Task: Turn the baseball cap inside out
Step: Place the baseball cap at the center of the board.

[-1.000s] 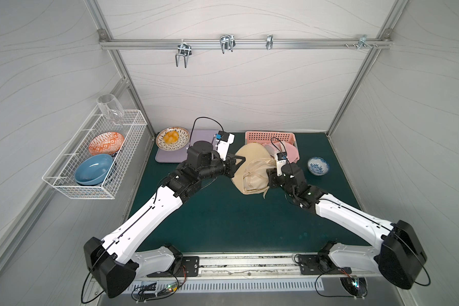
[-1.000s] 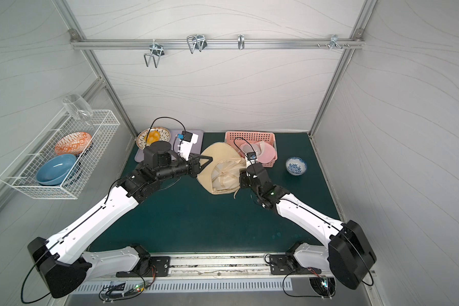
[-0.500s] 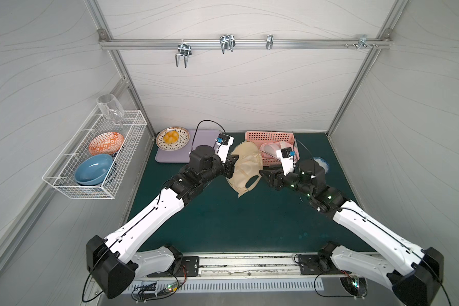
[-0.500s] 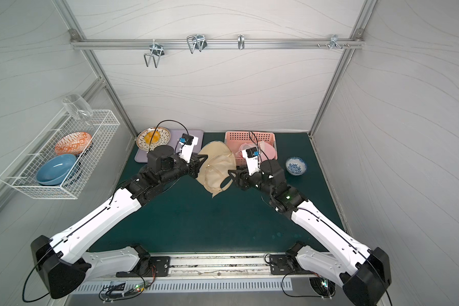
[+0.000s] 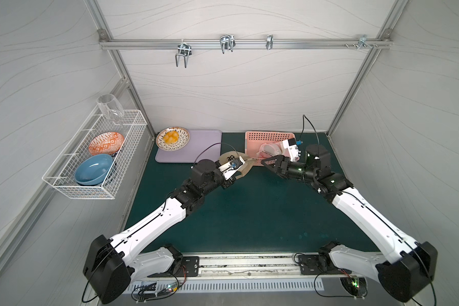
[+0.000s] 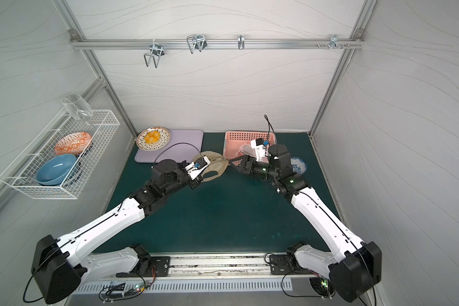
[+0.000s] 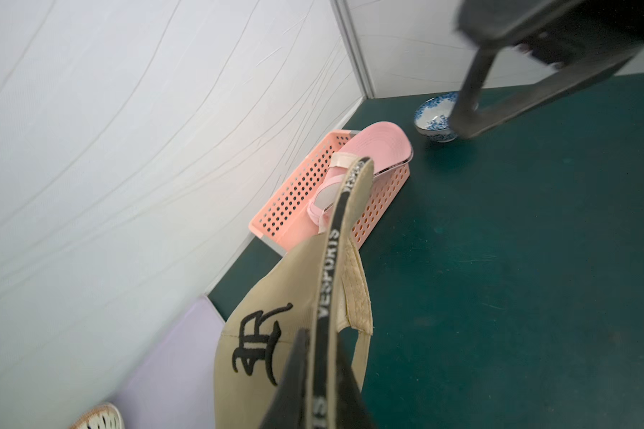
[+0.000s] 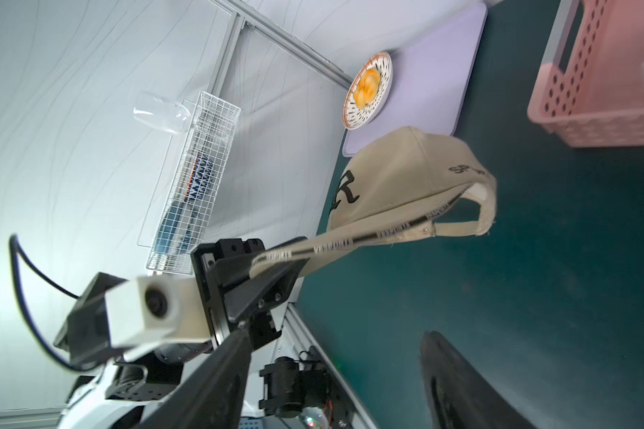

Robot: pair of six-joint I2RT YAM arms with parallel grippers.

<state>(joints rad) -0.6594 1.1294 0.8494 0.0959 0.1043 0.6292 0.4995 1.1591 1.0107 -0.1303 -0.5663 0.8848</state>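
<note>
Right gripper (image 5: 265, 162) drawn back from the beige baseball cap (image 8: 406, 178), jaws apart, empty; left gripper (image 8: 290, 265) clamped on its rim, cap hanging over the green mat (image 5: 249, 212) near the pink basket (image 7: 287, 208); embroidered "R" (image 7: 257, 341) on front, "VESPORTS" along inner band (image 7: 329, 282)

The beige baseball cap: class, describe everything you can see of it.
The baseball cap is beige cotton-like cloth, with a black embroidered R on its front and a smaller black mark on its side. A black inner band with white lettering runs round the rim, and an adjusting strap spans the back opening. It is right side out. The left gripper, shut on the rim band, holds it above the green mat, near the pink basket. The open right gripper is apart from it.
</note>
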